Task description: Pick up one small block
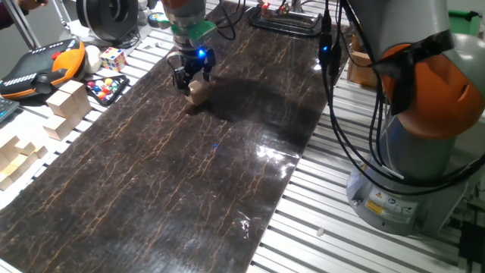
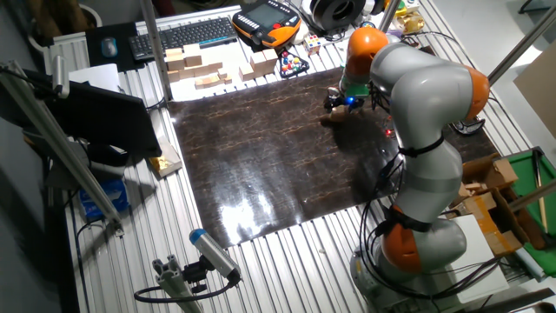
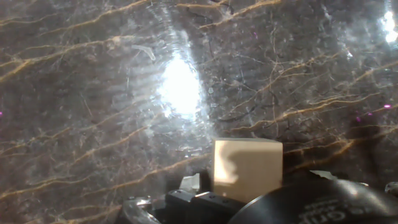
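Note:
The small block is a pale beige wooden cube at the far end of the dark marbled mat. My gripper stands right over it, with its dark fingers on either side, and is fully open. In the hand view the block fills the lower middle, tight against the gripper body, and the fingertips are hidden. In the other fixed view the gripper and the block are at the mat's far right edge.
Larger pale wooden blocks lie left of the mat, and also show in the other fixed view. A Rubik's cube, a tray of coloured balls and an orange pendant sit nearby. The arm's base is at the right.

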Controlling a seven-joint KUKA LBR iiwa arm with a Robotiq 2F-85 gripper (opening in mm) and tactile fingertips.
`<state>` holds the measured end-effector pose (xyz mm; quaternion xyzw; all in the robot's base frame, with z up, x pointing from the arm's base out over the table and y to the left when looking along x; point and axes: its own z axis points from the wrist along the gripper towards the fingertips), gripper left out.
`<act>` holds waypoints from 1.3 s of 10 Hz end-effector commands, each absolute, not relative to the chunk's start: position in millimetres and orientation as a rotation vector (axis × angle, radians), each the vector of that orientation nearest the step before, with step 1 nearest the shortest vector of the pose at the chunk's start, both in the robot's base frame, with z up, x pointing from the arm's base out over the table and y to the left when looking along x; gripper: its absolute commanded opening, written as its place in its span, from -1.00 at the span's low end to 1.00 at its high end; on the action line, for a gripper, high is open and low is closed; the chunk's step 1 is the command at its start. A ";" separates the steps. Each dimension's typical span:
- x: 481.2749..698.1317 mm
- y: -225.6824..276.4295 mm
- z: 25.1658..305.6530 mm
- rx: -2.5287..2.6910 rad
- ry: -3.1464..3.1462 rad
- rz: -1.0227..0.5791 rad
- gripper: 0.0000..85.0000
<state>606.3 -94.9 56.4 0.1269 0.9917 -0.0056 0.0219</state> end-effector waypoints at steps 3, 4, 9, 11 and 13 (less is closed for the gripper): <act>608.1 -94.0 49.2 0.394 3.070 -0.010 1.00; 608.5 -93.7 47.9 0.396 3.069 -0.007 1.00; 610.2 -92.8 42.4 0.392 3.071 0.012 0.98; 610.3 -93.2 40.3 0.386 3.074 0.016 0.87; 610.0 -94.4 40.4 0.379 3.075 0.023 0.70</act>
